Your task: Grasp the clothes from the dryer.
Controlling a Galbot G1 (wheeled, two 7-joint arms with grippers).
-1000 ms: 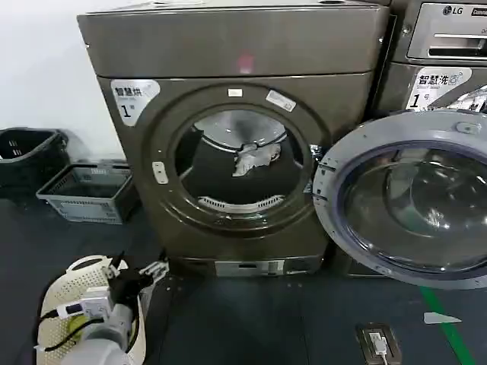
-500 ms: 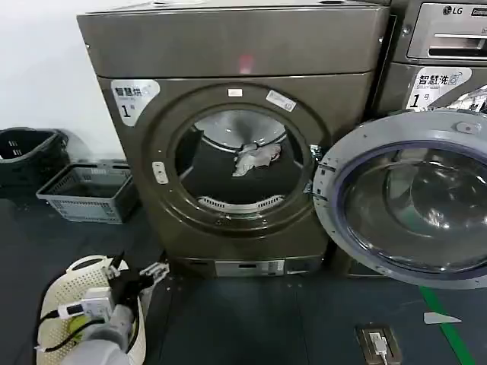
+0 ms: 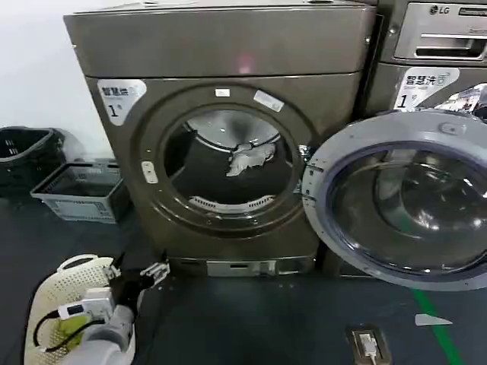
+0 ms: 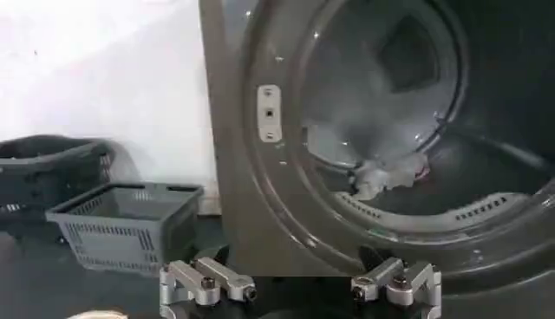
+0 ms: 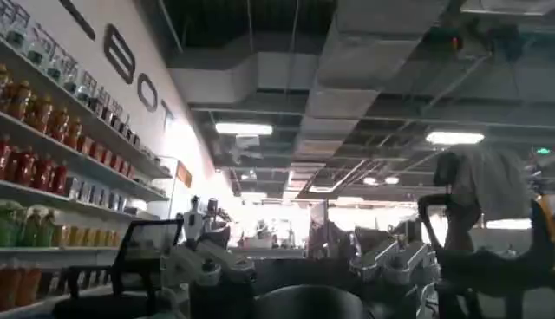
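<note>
The dryer [image 3: 221,46] stands straight ahead, bronze-grey, with a white "1" sticker and its round porthole uncovered. The clothes [image 3: 249,158], a small pale crumpled piece, lie on the bottom of the drum, and the left wrist view also shows the clothes [image 4: 386,176] past the porthole rim. My left gripper [image 3: 137,271] is low at the front left, clear of the floor, well short of the dryer and below the opening. It is open and empty, and its fingertips [image 4: 245,293] stand wide apart. My right gripper [image 5: 299,269] is open and empty, pointing up at a ceiling with lights.
The dryer's round door [image 3: 403,205] is swung open to the right, across the front of the LG machine [image 3: 434,46]. A white laundry basket [image 3: 65,277] sits under my left arm. A grey basket [image 3: 76,190] and a black one [image 3: 27,152] stand by the left wall. A floor plate [image 3: 367,346] lies front right.
The dryer and the baskets have shifted a little left in the head view. The left gripper stays low at the front left, still open. The clothes have not moved.
</note>
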